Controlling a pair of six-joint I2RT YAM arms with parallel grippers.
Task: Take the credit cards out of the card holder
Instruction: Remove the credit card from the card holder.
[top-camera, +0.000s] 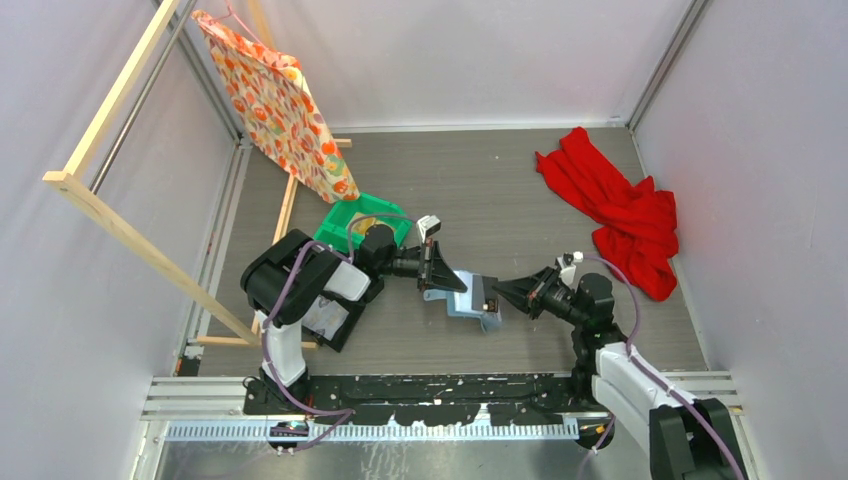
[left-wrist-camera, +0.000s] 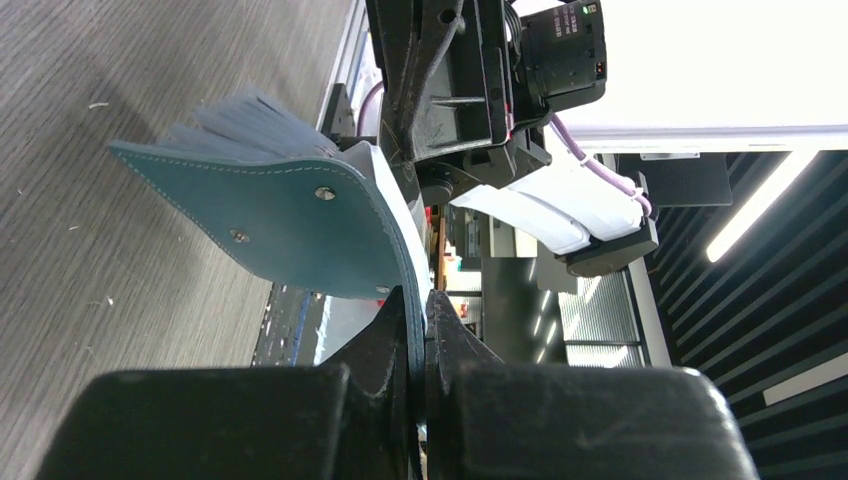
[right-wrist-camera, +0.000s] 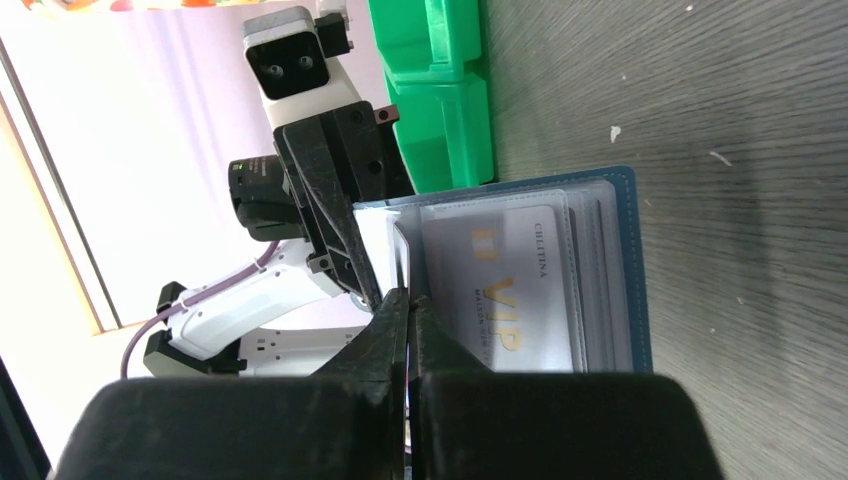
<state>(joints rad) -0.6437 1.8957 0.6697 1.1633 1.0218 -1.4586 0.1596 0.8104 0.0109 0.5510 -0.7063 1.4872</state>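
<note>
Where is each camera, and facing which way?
Top external: above and behind the bases, looking down; left arm and right arm meet at the card holder.
Left wrist: along its shut jaws at the holder's teal cover, right arm beyond.
Right wrist: along its shut jaws at the VIP card, green bin, left arm.
Shared: wrist views show the holder, opposite sides.

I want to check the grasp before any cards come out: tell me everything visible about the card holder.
The holder is a teal, leather-looking folding wallet with pale stitching and metal studs, held open. Clear sleeves inside fan out and show a pale VIP card. The left tool pinches its cover; the right tool pinches an inner leaf.
</note>
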